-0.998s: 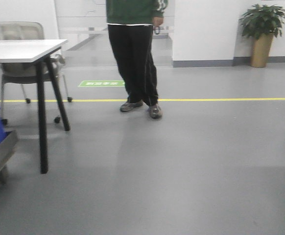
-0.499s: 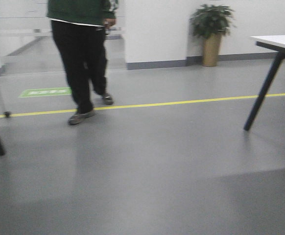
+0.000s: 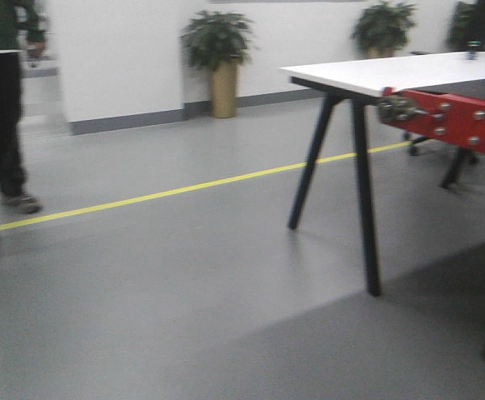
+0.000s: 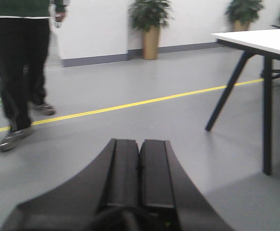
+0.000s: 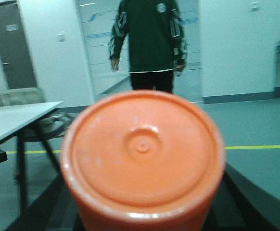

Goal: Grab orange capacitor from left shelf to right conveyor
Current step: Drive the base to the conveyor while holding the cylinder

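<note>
Orange capacitor: held between right fingers, which close on its sides, flat top toward the wrist camera.
Left fingers: pressed together, empty.
Right conveyor: far right, beside white table.
Handling: grip firm, carry level, lower only once over the conveyor.

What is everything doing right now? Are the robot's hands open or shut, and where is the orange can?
orange cylinder capacitor: held in the air, flat end facing the wrist camera.
right gripper: shut on the capacitor.
left gripper: shut, holding nothing.
dark grey conveyor belt with red end piece: the capacitor is not on it yet.
person in green top: standing upright.
</note>
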Robot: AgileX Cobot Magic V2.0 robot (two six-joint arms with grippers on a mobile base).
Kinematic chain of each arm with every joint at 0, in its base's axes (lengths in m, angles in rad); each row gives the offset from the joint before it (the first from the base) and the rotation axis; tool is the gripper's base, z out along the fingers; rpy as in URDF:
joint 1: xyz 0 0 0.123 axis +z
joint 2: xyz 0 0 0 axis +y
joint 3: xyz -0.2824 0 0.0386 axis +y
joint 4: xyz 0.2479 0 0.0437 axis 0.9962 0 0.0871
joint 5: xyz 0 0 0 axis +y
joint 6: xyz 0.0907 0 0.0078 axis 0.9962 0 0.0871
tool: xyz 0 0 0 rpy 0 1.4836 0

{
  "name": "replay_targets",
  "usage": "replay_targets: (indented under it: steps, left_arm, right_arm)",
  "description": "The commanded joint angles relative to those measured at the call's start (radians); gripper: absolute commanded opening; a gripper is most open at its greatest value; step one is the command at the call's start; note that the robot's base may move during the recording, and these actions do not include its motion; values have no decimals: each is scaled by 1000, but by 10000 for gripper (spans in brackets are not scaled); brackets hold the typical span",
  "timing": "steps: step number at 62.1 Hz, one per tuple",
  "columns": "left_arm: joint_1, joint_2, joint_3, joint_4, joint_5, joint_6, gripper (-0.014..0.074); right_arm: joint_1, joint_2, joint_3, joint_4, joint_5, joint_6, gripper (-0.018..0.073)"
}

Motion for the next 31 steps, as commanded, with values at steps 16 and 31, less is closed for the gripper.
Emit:
replay_targets:
  steps: [16, 31]
  left_arm:
    - [-5, -10, 28, -6, -88, -4, -125]
    - [-5, -10, 28, -6, -88, -4, -125]
  right_arm:
    - [-1, 9, -31, -8, -85, -3, 52]
    - [-1, 9, -31, -8, -85, -3, 52]
